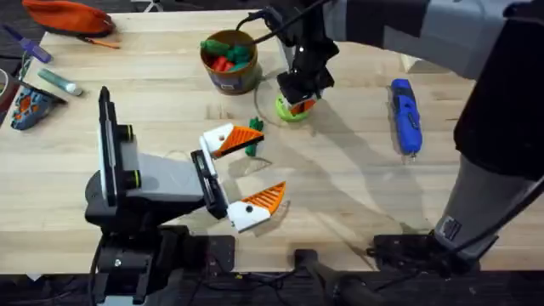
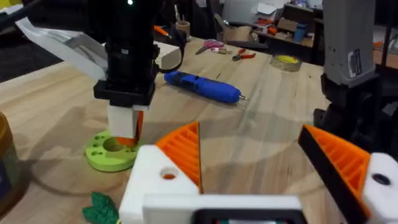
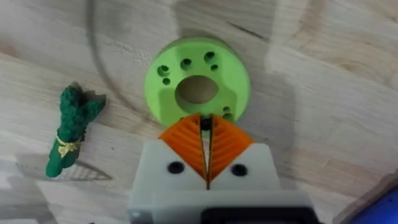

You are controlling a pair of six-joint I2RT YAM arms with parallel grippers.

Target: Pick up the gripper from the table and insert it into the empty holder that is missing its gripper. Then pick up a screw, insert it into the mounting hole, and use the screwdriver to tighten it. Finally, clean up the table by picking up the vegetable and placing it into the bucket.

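Observation:
My right gripper point(image 1: 298, 105) reaches across to the lime-green disc point(image 3: 198, 84) and hangs just above it, also seen as the right gripper point(image 2: 126, 128). Its orange pads point(image 3: 186, 146) are shut, pinching a small dark piece that looks like a screw point(image 3: 204, 124). My left gripper point(image 1: 268, 160) is open, held level well above the table. Its far white holder point(image 2: 155, 180) carries the orange gripper point(image 2: 185, 149); orange shows through its mounting hole point(image 2: 168, 175). The vegetable point(image 3: 69, 134) lies by that finger. The blue screwdriver point(image 1: 405, 115) rests to the right. The bucket point(image 1: 229, 61) stands behind.
The bucket holds red and green toys. A grey-green marker pen point(image 1: 59, 82), an orange pouch point(image 1: 68, 17) and a small blue-and-orange object point(image 1: 30, 106) lie at the far left. Bare wood spreads between the disc and the screwdriver.

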